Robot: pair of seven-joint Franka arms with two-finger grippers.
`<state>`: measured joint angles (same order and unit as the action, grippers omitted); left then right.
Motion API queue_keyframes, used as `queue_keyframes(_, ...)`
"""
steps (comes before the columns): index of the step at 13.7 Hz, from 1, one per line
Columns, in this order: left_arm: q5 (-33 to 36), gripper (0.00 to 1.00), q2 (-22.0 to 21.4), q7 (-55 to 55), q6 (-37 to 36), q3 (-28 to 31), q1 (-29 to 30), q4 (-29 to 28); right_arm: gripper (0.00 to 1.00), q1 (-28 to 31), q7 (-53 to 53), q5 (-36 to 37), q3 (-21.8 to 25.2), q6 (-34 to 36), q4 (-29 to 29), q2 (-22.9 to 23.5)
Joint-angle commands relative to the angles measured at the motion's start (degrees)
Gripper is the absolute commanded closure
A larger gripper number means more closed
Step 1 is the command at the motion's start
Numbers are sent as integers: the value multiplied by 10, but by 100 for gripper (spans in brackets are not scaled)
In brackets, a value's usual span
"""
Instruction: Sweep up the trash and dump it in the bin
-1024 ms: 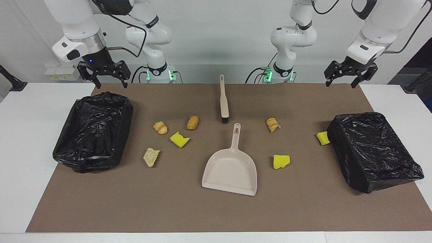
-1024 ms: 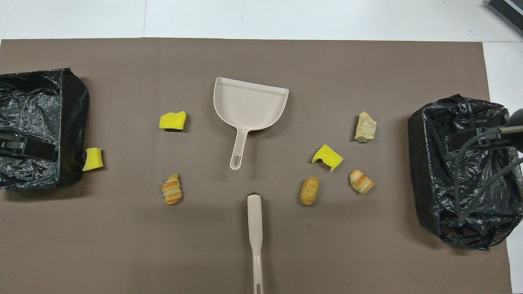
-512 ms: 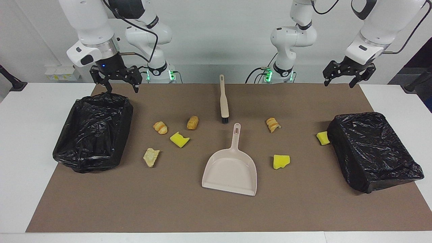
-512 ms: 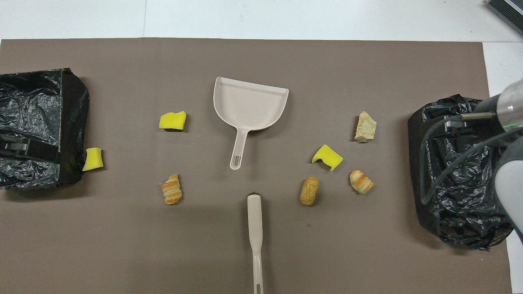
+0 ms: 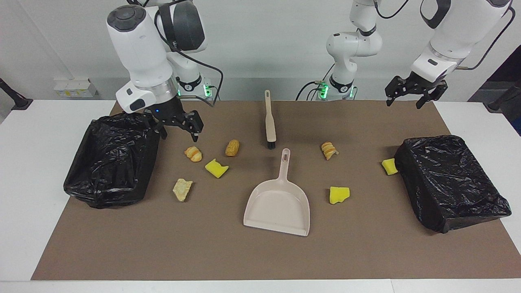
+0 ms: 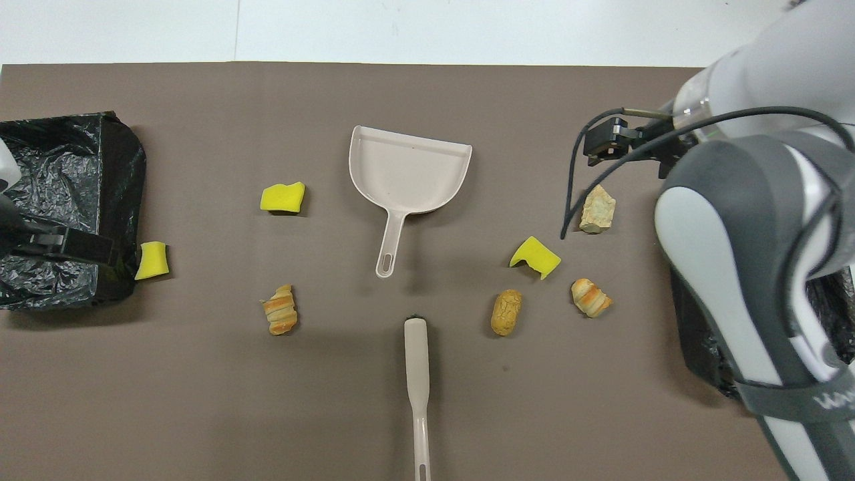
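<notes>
On the brown mat (image 5: 260,260) that covers the counter (image 5: 36,171), seven bits of trash lie still. Four are by the right arm's end: a stripy roll (image 5: 193,154), an oval bun (image 5: 232,147), a yellow sponge chunk (image 5: 215,168) and a pale crumbly piece (image 5: 182,189). Three are toward the left arm's end: a twisty pastry (image 5: 329,150), a yellow chunk (image 5: 339,195) and a small yellow piece (image 5: 389,166) touching the black bin there (image 5: 452,183).

The dustpan (image 5: 278,203) sits in the middle, its handle pointing at the robots. The brush (image 5: 269,122) lies nearer to them, with its bristles close to the handle's tip.

The right claw (image 5: 178,128) hangs high over the mat, just beside the other black bin (image 5: 112,158) and near the stripy roll. Its fingers are spread wide and hold nothing.

The left claw (image 5: 411,92) waits up high over the black bin at its end, spread wide and holding nothing too.
</notes>
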<state>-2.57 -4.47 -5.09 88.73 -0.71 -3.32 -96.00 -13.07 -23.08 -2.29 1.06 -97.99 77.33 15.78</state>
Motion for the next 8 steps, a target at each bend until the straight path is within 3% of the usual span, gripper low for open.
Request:
queue_keyframes(1,-15,0,-12,-3,45,-3,-7,-43,0,-11,-68,-16,-17,-42,-34,50)
queue_keyframes(5,-15,0,-26,-4,139,-3,-62,-124,0,-40,-160,-39,-51,-83,-46,95)
queue_keyframes(8,-23,0,-99,-3,245,-3,-94,-252,0,-63,-223,-88,-65,-102,-43,127)
